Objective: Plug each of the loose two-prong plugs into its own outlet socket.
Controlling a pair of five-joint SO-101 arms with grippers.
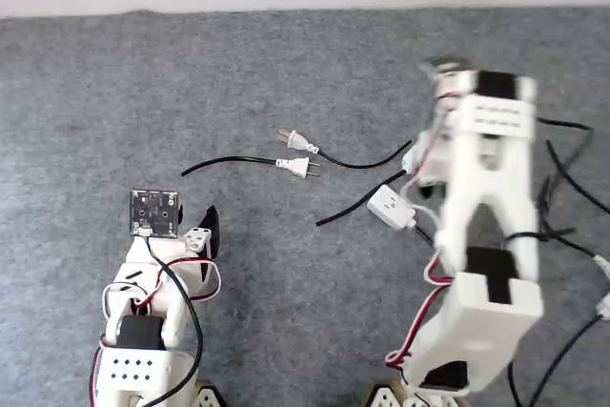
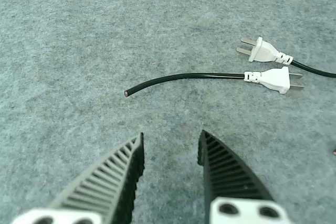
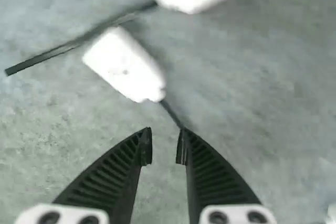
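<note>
Two plugs (image 1: 298,168) lie mid-frame on the tabletop (image 1: 286,64), with the socket (image 1: 391,205) to their right. They look light, with rigid bodies and floppy cords, so grip the body sides. Left claw (image 2: 170,140) released; right claw (image 3: 164,140) narrowly parted, empty.

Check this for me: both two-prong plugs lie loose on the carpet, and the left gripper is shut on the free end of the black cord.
One thing is wrong. The left gripper is open and holds nothing. The free end of the black cord lies on the carpet ahead of it, apart from its fingers, as the left wrist view shows. Both two-prong plugs do lie loose on the carpet.
</note>
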